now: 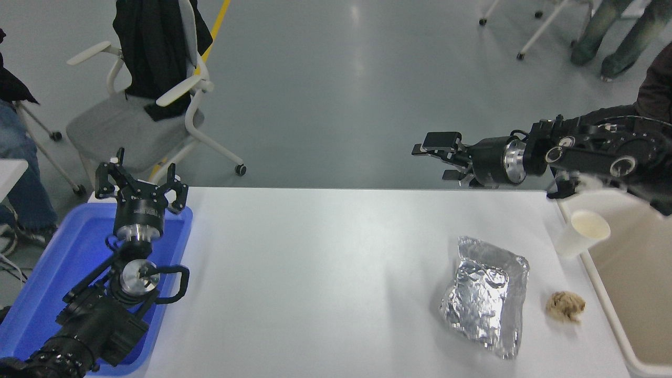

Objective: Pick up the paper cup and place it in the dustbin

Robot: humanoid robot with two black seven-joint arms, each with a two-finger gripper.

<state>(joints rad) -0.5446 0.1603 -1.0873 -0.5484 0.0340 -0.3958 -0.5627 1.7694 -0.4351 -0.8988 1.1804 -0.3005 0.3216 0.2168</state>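
Paper cup (581, 232) below right wrist

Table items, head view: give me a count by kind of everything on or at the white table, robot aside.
Paper cup: 1
Foil tray: 1
Crumpled brown paper wad: 1
Blue plastic tray: 1
Cream-white dustbin: 1
Total: 5

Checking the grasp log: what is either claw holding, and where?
Nothing. The right claw is open and empty; the paper cup stands apart by the dustbin.
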